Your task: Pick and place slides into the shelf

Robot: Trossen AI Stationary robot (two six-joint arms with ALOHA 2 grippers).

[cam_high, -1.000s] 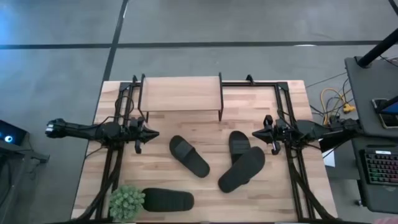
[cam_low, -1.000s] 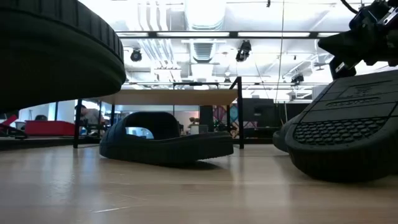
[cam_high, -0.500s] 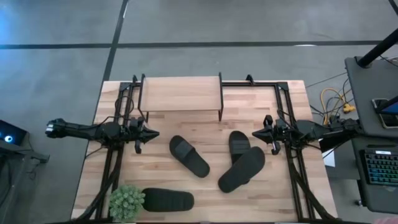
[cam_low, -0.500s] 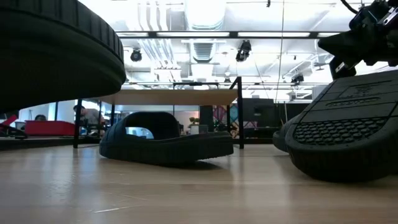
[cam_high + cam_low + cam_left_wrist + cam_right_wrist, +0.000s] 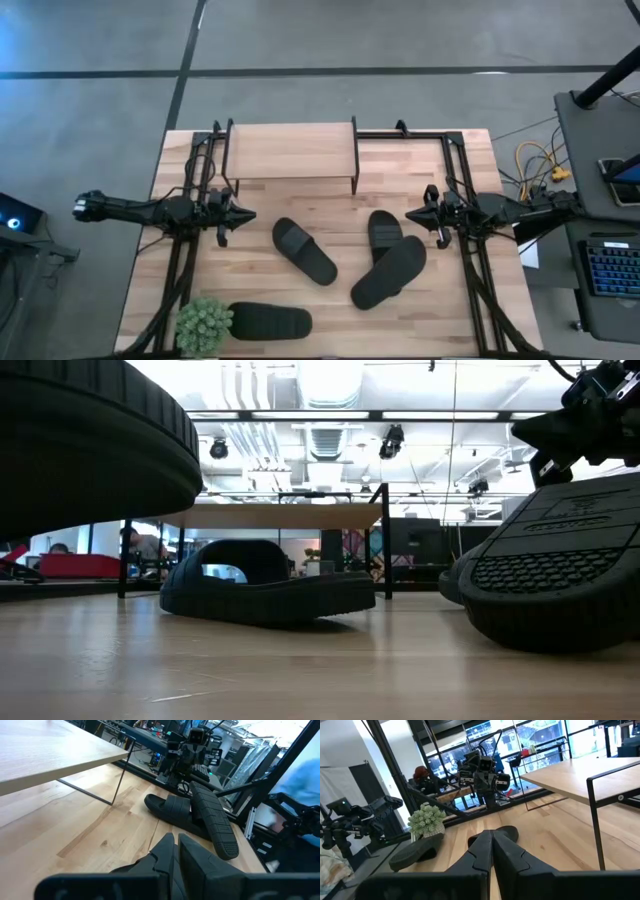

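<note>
Nothing is on the shelf (image 5: 290, 150) yet: its light wood top board sits bare at twelve o'clock on the table (image 5: 450, 320), and I judge the job has hardly begun. All four black slide sandals lie out on the tabletop. One slide (image 5: 304, 250) rests near the middle, angled toward five o'clock. Two more are at about three o'clock from it: a strap-up slide (image 5: 383, 232) with an overturned slide (image 5: 389, 272) leaning across it, sole showing, the pair touching. The fourth slide (image 5: 270, 322) lies at seven o'clock, just beside the small green potted plant (image 5: 204, 324). My left gripper (image 5: 240, 216) hangs at nine o'clock, fingers (image 5: 165, 851) pressed together and holding nothing. My right gripper (image 5: 412, 214) waits at three o'clock, just beside the stacked pair, its fingers (image 5: 484, 845) also together and empty. So all four picks and all four placements remain, and the overlapping pair looks like the awkward one to separate.
</note>
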